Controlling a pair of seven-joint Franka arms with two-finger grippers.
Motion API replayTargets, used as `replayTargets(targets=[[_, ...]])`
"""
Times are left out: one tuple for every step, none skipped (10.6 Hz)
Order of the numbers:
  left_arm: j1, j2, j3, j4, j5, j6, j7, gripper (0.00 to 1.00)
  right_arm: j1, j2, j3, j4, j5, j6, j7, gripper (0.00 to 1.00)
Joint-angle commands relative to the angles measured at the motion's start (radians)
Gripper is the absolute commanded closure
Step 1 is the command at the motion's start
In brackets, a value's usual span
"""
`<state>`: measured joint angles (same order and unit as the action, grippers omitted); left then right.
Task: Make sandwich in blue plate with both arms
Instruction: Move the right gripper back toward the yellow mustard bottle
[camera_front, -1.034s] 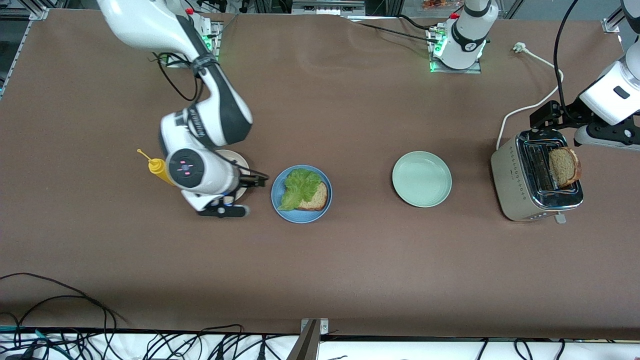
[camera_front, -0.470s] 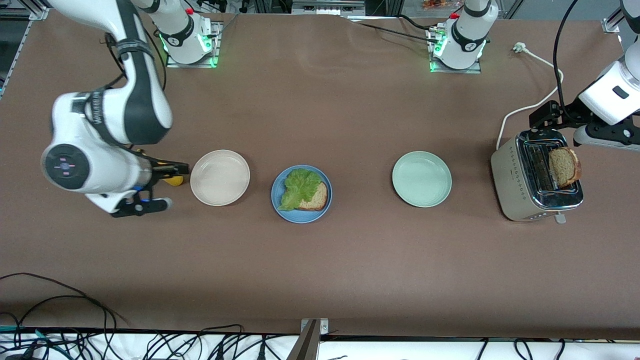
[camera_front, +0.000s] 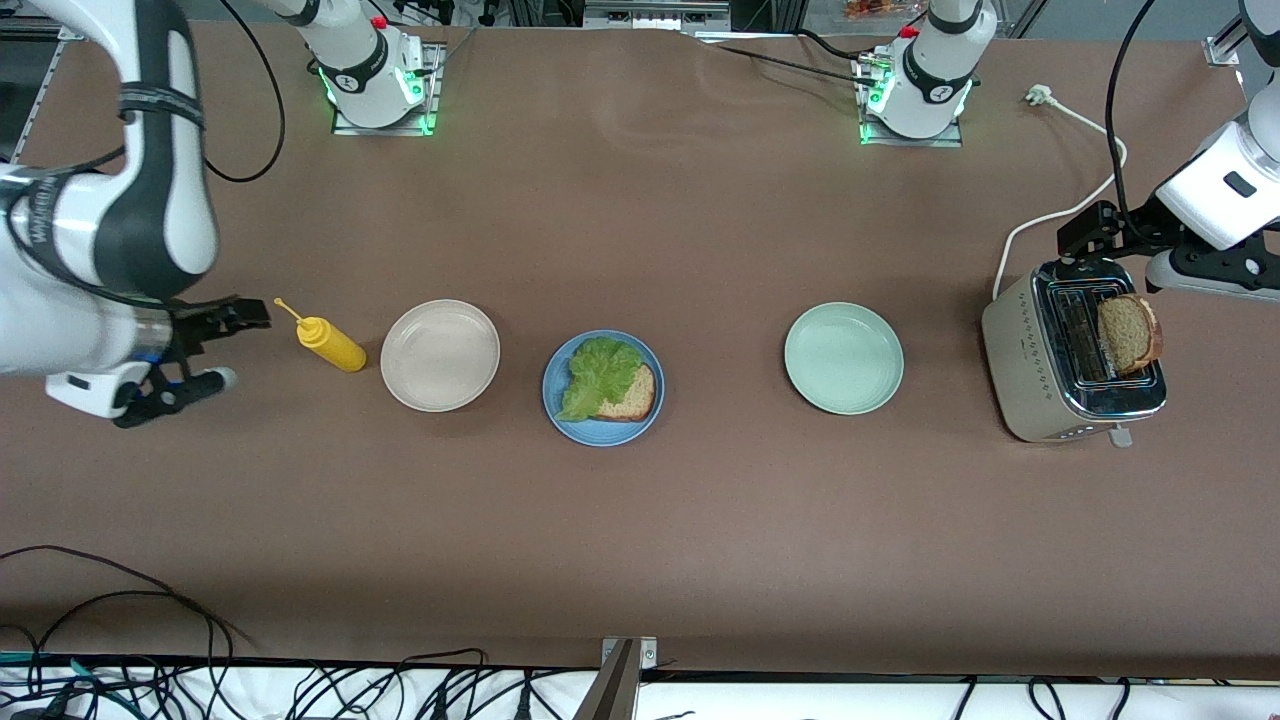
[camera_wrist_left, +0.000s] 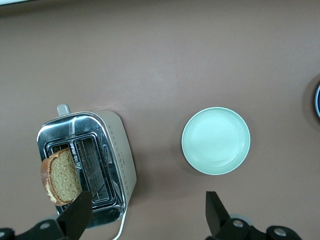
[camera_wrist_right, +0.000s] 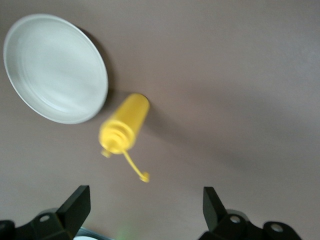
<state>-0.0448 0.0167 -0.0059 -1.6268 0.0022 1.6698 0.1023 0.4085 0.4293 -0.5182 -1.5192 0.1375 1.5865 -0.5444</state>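
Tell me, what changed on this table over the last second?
The right arm swung away from the beige plate toward its own end of the table; its open, empty pincer now hangs past the yellow squeeze bottle, which is uncovered. The left pincer, open over the toaster, the bread slices and the lettuce stayed put.

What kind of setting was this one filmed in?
Most likely a robotics lab staged as a kitchen counter: two arms bolted to a brown table, loose cables along its edge, and a toaster plus plates as props.
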Motion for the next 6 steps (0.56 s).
replayTargets(targets=[[0.0,-0.023,0.0,-0.021,-0.007,0.011,0.017,0.0,-0.144,-0.115,0.024,-0.209,-0.012,0.156,-0.352,0.0],[-0.001,-0.023,0.0,-0.021,-0.007,0.011,0.017,0.0,-0.199,-0.113,0.044,-0.241,-0.007,0.212,-0.474,0.0],[-0.001,-0.021,0.0,-0.022,-0.007,0.011,0.017,0.0,-0.252,-0.101,0.072,-0.259,0.003,0.243,-0.582,0.0],[-0.001,-0.021,0.0,-0.022,-0.007,0.011,0.017,0.0,-0.301,-0.075,0.104,-0.263,0.029,0.251,-0.676,0.0],[-0.001,-0.021,0.0,-0.025,-0.007,0.011,0.017,0.0,-0.348,-0.045,0.131,-0.265,0.077,0.26,-0.777,0.0],[-0.003,-0.021,0.0,-0.025,-0.007,0.011,0.017,0.0,-0.4,-0.006,0.164,-0.265,0.147,0.28,-0.91,0.0]])
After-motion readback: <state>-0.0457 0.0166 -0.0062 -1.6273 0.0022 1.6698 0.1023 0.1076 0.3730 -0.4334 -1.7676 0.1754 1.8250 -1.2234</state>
